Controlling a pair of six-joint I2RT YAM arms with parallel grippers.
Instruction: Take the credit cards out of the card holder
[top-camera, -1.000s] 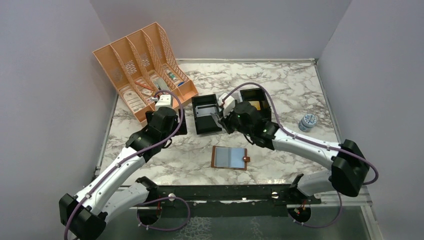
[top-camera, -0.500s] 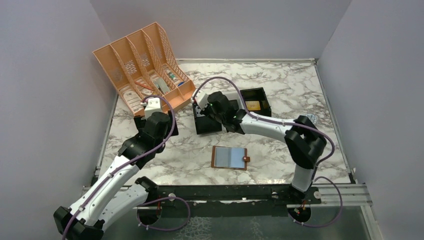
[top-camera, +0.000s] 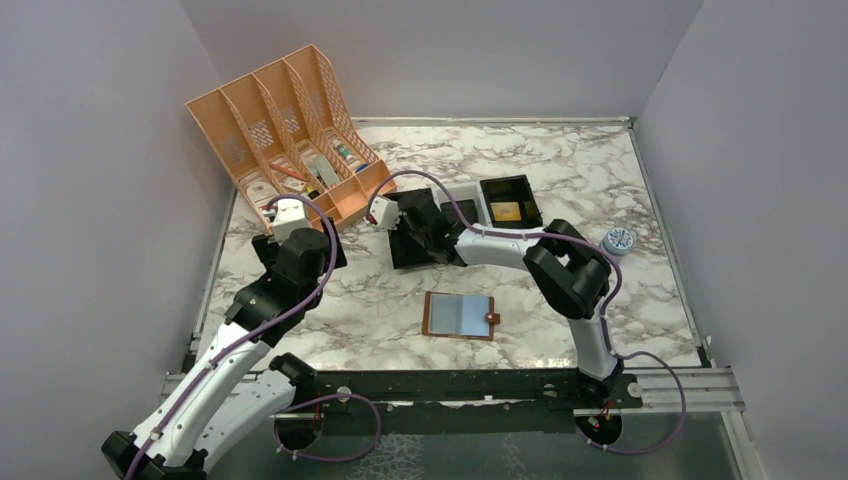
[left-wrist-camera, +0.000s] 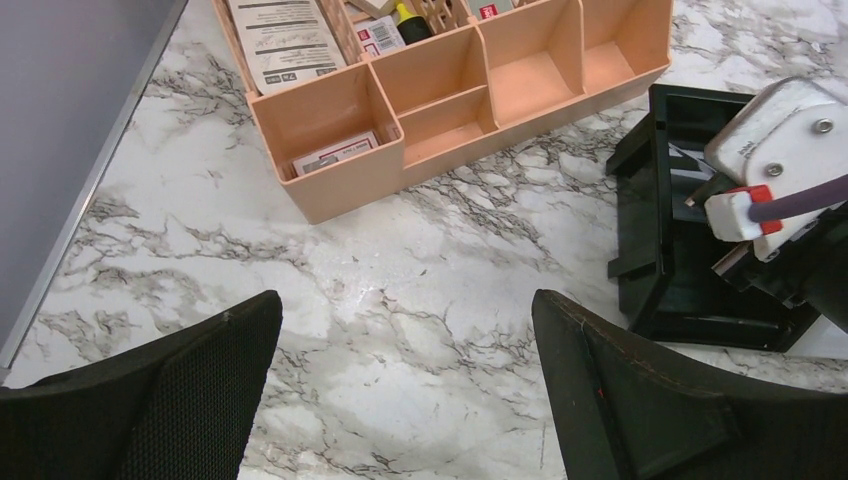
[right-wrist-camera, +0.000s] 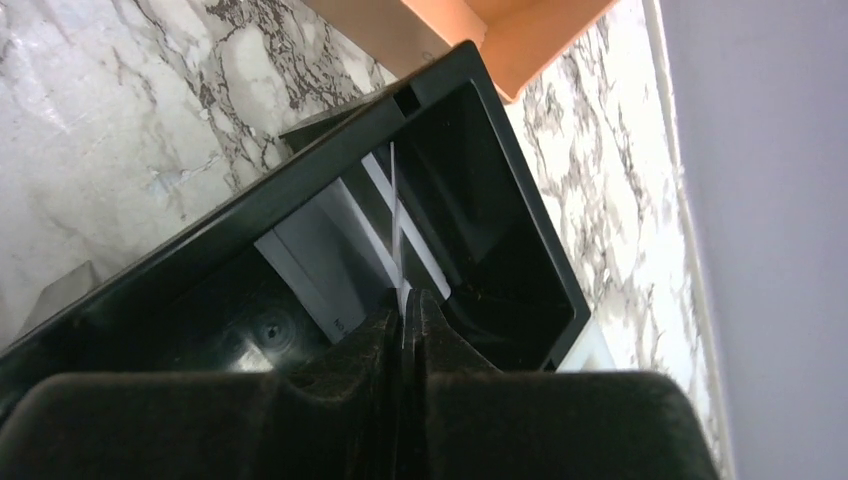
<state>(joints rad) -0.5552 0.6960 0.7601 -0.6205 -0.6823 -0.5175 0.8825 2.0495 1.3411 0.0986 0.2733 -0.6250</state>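
The card holder (top-camera: 459, 315), a brown wallet with pale blue-grey pockets, lies spread open on the marble near the front centre. My right gripper (right-wrist-camera: 405, 300) is shut on a thin pale credit card (right-wrist-camera: 397, 220), seen edge-on and hanging inside the left black tray (top-camera: 405, 258). Another grey card (right-wrist-camera: 310, 260) lies flat on that tray's floor. My left gripper (left-wrist-camera: 405, 305) is open and holds nothing, above bare marble between the orange organiser and the tray, well away from the card holder.
An orange desk organiser (top-camera: 290, 150) with papers and small items stands at the back left. A second black tray (top-camera: 525, 187) with a yellowish item sits right of the first. A small lidded jar (top-camera: 616, 241) stands at the right. Grey walls enclose the table.
My right arm has swung left and lowered its held card into the left black tray. My left arm has drawn back to the left, away from that tray.
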